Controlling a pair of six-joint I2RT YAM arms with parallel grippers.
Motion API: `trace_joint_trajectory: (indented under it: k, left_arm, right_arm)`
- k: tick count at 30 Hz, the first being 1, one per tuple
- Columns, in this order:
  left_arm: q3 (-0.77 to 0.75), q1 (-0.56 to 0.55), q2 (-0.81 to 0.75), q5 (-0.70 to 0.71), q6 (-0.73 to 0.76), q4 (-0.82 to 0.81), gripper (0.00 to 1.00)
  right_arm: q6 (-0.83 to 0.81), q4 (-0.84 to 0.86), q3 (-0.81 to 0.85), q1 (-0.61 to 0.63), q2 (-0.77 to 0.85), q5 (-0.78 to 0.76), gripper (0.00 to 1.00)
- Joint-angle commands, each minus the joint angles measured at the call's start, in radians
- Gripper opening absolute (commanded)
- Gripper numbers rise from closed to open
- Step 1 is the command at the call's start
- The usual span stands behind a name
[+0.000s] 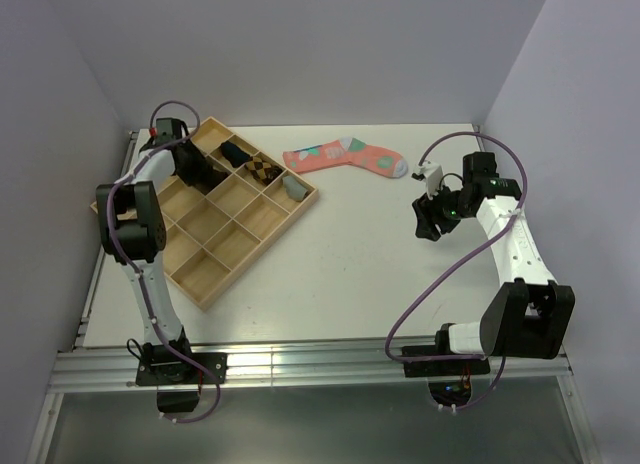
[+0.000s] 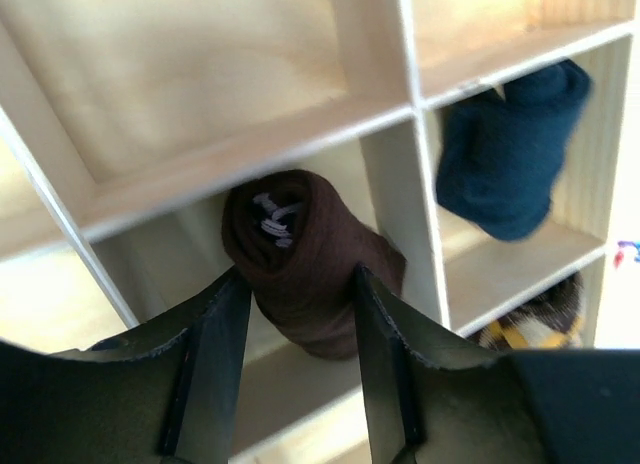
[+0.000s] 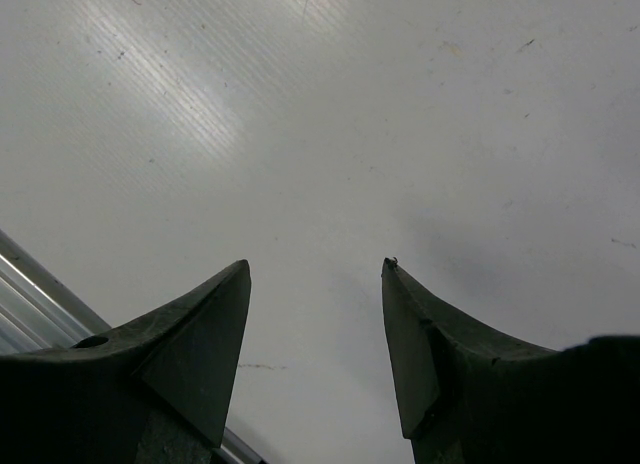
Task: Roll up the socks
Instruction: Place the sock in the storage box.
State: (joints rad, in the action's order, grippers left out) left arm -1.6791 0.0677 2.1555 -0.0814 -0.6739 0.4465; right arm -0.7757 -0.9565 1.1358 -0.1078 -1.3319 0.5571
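Observation:
The dark brown sock (image 2: 300, 254) is rolled up, a bit of white stripe showing, and lies in a compartment of the wooden tray (image 1: 215, 254). My left gripper (image 2: 300, 276) hangs just over it, jaws open, one finger in front of each side of the roll. In the top view the left gripper (image 1: 190, 162) is over the tray's far left part and hides the brown sock. A small grey sock (image 1: 293, 187) lies in a compartment at the tray's right corner. My right gripper (image 1: 430, 219) is open and empty above bare table (image 3: 320, 104).
A coral and teal patterned sock (image 1: 345, 156) lies flat on the table to the right of the tray. A navy rolled sock (image 2: 505, 154) and a yellow checkered one (image 2: 535, 319) fill neighbouring compartments. Tray dividers (image 2: 390, 184) stand close round the left fingers. Walls enclose the table.

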Motion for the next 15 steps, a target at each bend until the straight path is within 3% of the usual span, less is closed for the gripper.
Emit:
trace_joint_trajectory:
  k: [1, 8, 10, 15]
  left_arm:
    - [-0.033, -0.023, -0.109, -0.015, 0.005, 0.034, 0.5]
    - [-0.059, -0.035, -0.2, 0.028, 0.013, 0.084, 0.55]
    - [-0.019, -0.035, -0.259, 0.049, 0.014, 0.067, 0.62]
    - [0.071, -0.066, -0.429, 0.06, 0.028, 0.041, 0.6]
  right_arm:
    - [0.004, 0.002, -0.013, -0.007, 0.013, -0.008, 0.63]
    - [0.021, 0.005, -0.01, -0.007, 0.013, -0.005, 0.63]
    - [0.029, 0.013, -0.016, -0.007, 0.022, -0.002, 0.63]
    - [0.061, 0.035, -0.034, -0.006, 0.065, 0.007, 0.63]
